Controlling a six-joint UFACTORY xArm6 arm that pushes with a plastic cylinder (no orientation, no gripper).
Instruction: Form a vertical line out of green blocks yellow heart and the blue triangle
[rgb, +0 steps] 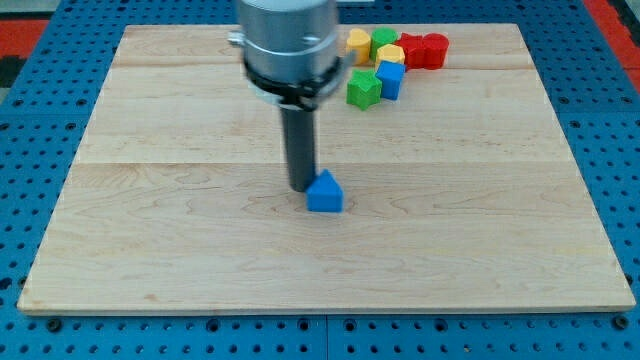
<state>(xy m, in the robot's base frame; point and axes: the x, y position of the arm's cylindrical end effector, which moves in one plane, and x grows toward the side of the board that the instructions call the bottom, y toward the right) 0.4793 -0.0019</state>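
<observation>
The blue triangle (325, 192) lies near the board's middle, slightly toward the view's bottom. My tip (302, 187) stands right at its left side, touching or nearly touching it. At the view's top a cluster holds a green block (364, 89) at its lower left and another green block (384, 40) at the top. Two yellow blocks sit there, one (359, 45) at the cluster's left and one (390, 54) in its middle; which is the heart I cannot tell.
In the same cluster a blue block (391, 78) sits right of the lower green block, and two red blocks (414, 52) (435, 48) sit at its right end. The arm's grey body (288, 45) hides part of the wooden board (180, 220) at the top.
</observation>
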